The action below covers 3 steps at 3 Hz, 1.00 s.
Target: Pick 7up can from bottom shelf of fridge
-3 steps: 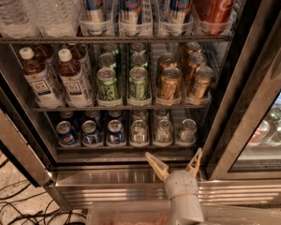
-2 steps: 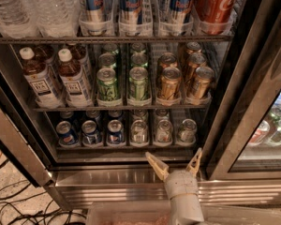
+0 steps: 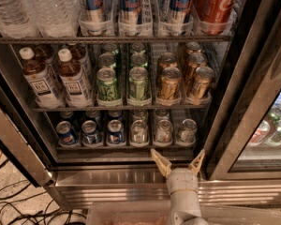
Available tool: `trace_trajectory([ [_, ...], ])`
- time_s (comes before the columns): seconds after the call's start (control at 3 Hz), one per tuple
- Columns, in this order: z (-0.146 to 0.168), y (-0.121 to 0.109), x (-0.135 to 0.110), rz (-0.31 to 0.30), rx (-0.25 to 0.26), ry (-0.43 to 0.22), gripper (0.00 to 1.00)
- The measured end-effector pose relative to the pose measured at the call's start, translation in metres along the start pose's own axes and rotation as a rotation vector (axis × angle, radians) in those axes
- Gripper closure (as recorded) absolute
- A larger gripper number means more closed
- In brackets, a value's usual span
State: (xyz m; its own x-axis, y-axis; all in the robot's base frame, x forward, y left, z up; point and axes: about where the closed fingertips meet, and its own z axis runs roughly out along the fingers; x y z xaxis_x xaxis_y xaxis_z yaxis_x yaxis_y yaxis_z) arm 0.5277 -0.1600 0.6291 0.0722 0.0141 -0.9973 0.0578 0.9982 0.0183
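The fridge (image 3: 253, 93) stands with its door open. Its bottom shelf (image 3: 122, 146) holds three blue-and-red cans (image 3: 91, 132) on the left and three silver-topped cans on the right. The rightmost of these (image 3: 187, 131) looks darkest and greenish and seems to be the 7up can. I mostly see the tops, so I cannot tell for sure. My gripper (image 3: 178, 156) is open and empty. It sits just in front of and below the shelf's steel ledge, under the two rightmost lanes, touching no can.
The rack above holds tea bottles (image 3: 40, 81), green cans (image 3: 107, 84) and gold cans (image 3: 169, 83). The top rack has water bottles, tall blue cans and a red can (image 3: 214, 3). The door frame (image 3: 234, 139) is close on the right. Cables (image 3: 18, 205) lie on the floor at left.
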Motion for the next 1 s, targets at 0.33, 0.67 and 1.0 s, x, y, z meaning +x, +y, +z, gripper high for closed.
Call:
trace_trajectory([
  [0.33, 0.005, -0.005, 0.012, 0.003, 0.02, 0.014, 0.0],
  [0.67, 0.002, -0.009, 0.026, -0.003, 0.026, 0.043, 0.0],
  [1.0, 0.002, -0.009, 0.027, -0.003, 0.026, 0.043, 0.19],
])
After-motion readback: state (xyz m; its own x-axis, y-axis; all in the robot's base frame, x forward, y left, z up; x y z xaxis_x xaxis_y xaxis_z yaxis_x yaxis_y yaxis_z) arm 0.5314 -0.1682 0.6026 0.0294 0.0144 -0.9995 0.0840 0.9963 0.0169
